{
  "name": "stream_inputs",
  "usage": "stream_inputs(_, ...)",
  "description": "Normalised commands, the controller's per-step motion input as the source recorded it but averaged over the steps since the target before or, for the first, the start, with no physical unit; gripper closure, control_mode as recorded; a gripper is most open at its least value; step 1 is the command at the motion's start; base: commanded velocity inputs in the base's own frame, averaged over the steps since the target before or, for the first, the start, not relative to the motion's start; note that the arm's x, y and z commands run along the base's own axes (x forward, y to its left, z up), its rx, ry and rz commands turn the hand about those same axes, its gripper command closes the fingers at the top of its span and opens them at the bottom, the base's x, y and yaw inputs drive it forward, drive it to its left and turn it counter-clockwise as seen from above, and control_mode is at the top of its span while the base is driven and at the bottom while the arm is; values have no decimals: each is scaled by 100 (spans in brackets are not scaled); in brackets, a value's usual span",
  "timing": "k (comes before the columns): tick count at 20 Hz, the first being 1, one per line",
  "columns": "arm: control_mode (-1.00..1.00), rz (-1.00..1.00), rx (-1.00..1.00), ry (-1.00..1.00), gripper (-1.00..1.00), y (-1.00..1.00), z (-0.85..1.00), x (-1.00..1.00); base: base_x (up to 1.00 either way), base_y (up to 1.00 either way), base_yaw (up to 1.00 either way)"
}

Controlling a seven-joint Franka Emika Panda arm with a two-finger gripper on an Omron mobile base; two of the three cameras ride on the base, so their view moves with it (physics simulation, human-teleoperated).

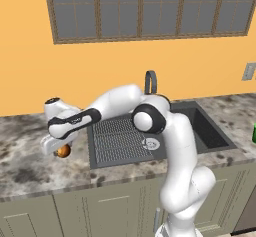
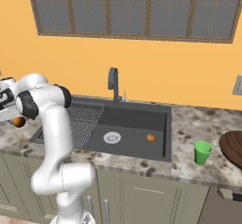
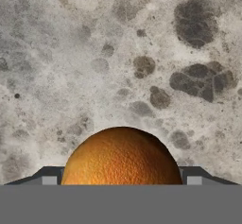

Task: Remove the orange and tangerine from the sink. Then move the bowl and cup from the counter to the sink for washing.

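Observation:
My gripper (image 3: 121, 179) hangs over the speckled counter (image 3: 94, 53) left of the sink (image 2: 134, 119), with its fingers shut on the orange (image 3: 121, 157). In the left base view the orange (image 1: 63, 151) shows just under the hand, a little above the stone. It also peeks out behind the arm (image 2: 18, 122). The smaller tangerine (image 2: 150, 137) lies on the basin floor near the right wall. The green cup (image 2: 203, 152) stands on the counter right of the sink, beside the reddish-brown bowl (image 2: 232, 145).
A dark curved faucet (image 2: 113, 83) rises behind the sink, and a ribbed draining grid (image 1: 117, 138) covers its left part. The silver drain (image 2: 112, 137) sits mid-basin. An orange wall with a window backs the counter. Cabinet fronts run below.

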Motion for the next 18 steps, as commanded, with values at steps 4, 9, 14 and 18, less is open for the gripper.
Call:
stream_inputs(4,-100,0,0,0,100,7,-22,4,0,0,0)
stream_inputs(9,-100,0,0,0,100,0,-24,0,0,0,0)
stream_inputs(14,-100,0,0,0,100,0,-23,0,0,0,0)
stream_inputs(18,-100,-1,0,0,-100,-1,-19,0,0,0,0)
